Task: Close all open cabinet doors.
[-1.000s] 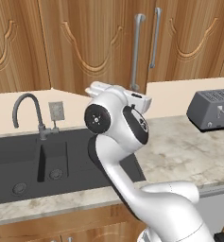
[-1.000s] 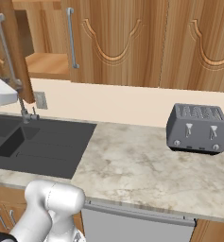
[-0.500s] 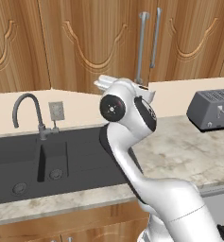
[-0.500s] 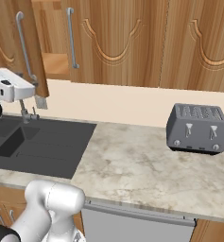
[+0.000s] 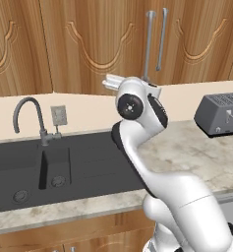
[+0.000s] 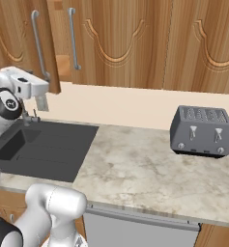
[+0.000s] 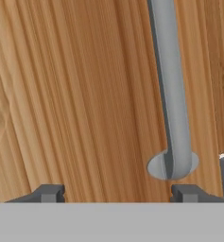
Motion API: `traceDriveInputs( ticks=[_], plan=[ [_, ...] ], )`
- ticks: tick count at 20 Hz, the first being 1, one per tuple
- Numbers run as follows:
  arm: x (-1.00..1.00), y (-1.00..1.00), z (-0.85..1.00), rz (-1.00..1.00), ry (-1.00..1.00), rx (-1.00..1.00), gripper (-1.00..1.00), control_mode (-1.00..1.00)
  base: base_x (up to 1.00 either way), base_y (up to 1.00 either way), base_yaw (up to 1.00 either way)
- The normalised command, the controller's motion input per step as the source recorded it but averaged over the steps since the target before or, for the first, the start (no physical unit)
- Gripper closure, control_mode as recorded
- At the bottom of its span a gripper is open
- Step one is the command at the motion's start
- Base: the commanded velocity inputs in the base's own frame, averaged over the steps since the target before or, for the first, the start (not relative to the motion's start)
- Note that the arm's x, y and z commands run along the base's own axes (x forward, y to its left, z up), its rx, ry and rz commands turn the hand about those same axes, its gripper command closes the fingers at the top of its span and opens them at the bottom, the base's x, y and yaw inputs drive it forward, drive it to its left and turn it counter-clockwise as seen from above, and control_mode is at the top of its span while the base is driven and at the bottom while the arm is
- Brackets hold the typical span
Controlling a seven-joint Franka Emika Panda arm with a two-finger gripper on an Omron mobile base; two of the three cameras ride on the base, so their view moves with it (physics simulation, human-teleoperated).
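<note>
- Watch the risk here: the two-finger dark gripper (image 7: 117, 193) sits right up against the medium-brown wood-grain cabinet door (image 6: 47, 43) at its lower corner, so a push that slides sideways could, I'd say, slip off the bottom edge and leave the panel ajar.
- Second hazard: the long vertical silver bar handle (image 7: 170, 90) stands just beside one finger tip (image 7: 188, 193); a sweep that way could snag the bar's foot and jam the hand.
- The door hangs slightly open above the black sink (image 6: 43, 144), with its lower edge about level with the top of the grey curved faucet (image 5: 32, 118); a gap shows between it and the neighbouring panel (image 6: 121, 38).
- Finger tips stand apart, nothing between them, wood grain filling the space ahead.
- From the sink, the white hand (image 6: 31, 89) is up and just in front of the door's lower corner.
- The grey toaster (image 6: 200, 130) sits well away along the marble counter (image 6: 150, 169).
</note>
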Motion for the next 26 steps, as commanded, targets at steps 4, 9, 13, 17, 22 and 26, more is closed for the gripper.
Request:
traceDriveInputs(
  ticks=[4,9,13,17,22,26],
  plan=[
    [0.51,0.0,-0.2,0.11,-0.03,0.0,-1.0,-1.0,0.0,0.0,0.0],
    [0.5,0.0,-0.18,0.12,-0.02,0.0,-1.0,-1.0,0.0,0.0,0.0],
    [0.4,0.0,-0.13,0.12,-0.01,0.0,-1.0,-1.0,0.0,0.0,0.0],
    [0.26,0.0,-0.06,0.11,0.0,0.0,-1.0,-1.0,0.0,0.0,0.0],
    [0.2,0.0,-0.02,0.09,0.0,0.0,-1.0,-1.0,0.0,0.0,0.0],
    [0.19,0.0,0.0,0.08,0.0,0.0,-1.0,-1.0,0.0,0.0,0.0]
  ],
)
